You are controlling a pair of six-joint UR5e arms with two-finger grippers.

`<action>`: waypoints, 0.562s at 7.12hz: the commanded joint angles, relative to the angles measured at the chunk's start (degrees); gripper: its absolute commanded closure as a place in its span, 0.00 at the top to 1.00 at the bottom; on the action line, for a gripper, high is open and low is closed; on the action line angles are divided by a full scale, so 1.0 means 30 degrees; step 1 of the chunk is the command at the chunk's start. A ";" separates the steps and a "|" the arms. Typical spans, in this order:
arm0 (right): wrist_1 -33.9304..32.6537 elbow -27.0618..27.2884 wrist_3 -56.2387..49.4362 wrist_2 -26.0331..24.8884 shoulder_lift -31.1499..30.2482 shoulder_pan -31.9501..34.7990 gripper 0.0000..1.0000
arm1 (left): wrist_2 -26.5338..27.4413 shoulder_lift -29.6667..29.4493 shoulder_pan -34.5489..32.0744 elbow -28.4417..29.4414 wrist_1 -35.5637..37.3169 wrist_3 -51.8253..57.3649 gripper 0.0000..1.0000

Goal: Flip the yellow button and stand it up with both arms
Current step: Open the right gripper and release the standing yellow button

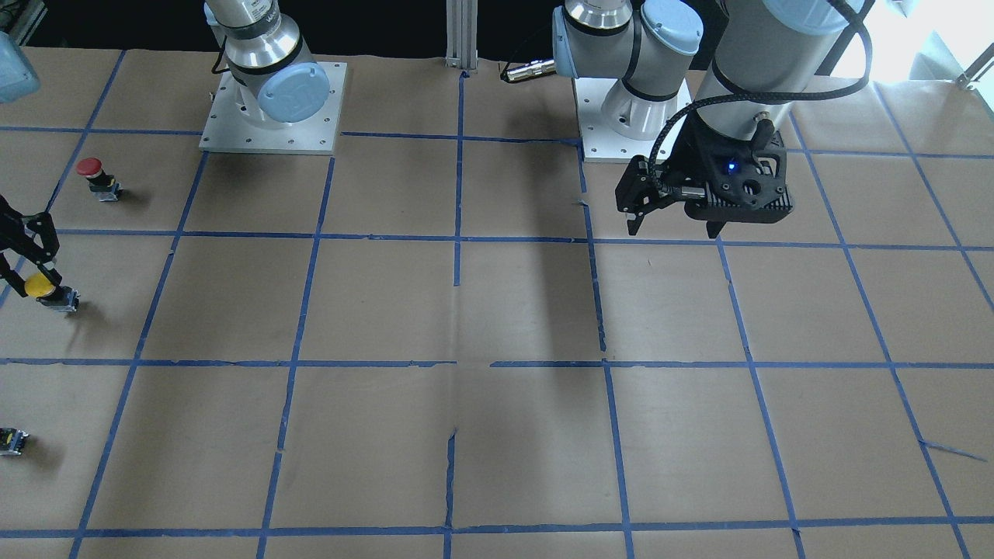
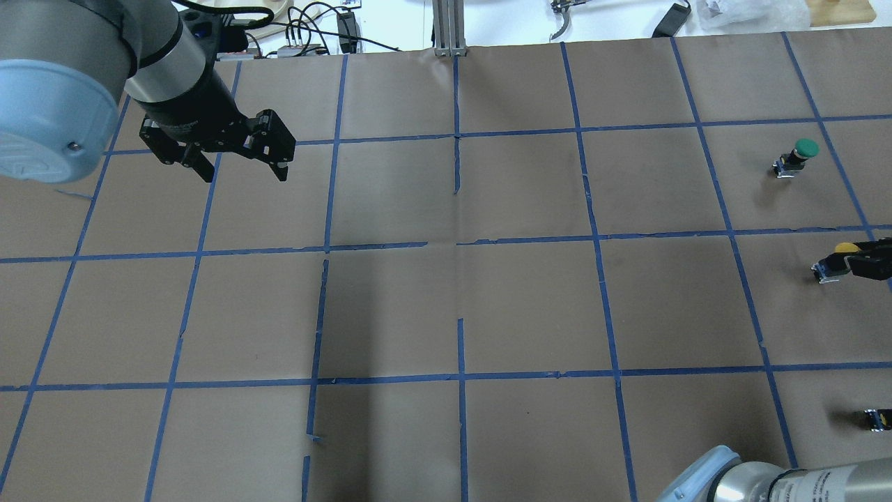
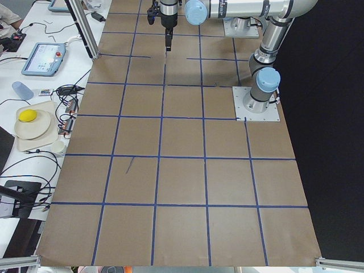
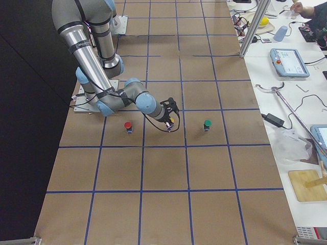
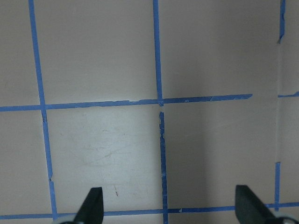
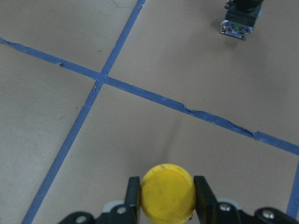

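The yellow button (image 1: 39,286) lies tilted at the table's far right side, its yellow cap (image 6: 167,191) up toward the gripper and its black-and-grey body (image 2: 829,269) low at the table. My right gripper (image 1: 31,260) is shut on the cap, one finger (image 6: 134,196) on each side of it. The button also shows in the exterior right view (image 4: 172,122). My left gripper (image 2: 240,167) hangs open and empty above the table's far left, far from the button. Its fingertips (image 5: 93,200) frame bare paper.
A red-capped button (image 1: 92,167) stands nearer the robot's base and a green-capped button (image 2: 805,148) farther away. Brown paper with blue tape lines (image 1: 458,233) covers the table.
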 commanded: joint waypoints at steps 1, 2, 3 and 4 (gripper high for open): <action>0.0068 -0.0024 0.0211 -0.0045 0.0045 -0.0043 0.82 | 0.0002 0.0046 -0.0024 -0.0014 -0.0031 -0.0062 1.00; 0.0097 -0.0053 0.0560 -0.0162 0.0016 -0.0043 0.99 | 0.0030 0.0046 -0.0024 -0.0043 -0.0031 -0.0063 1.00; 0.0213 -0.0198 0.2216 -0.0830 -0.0332 -0.0014 1.00 | 0.0002 0.0046 -0.0024 0.0015 -0.0031 -0.0063 1.00; 0.0330 -0.0519 0.4060 -0.1997 -0.0945 0.0363 1.00 | 0.0001 0.0046 -0.0024 -0.0013 -0.0002 -0.0092 1.00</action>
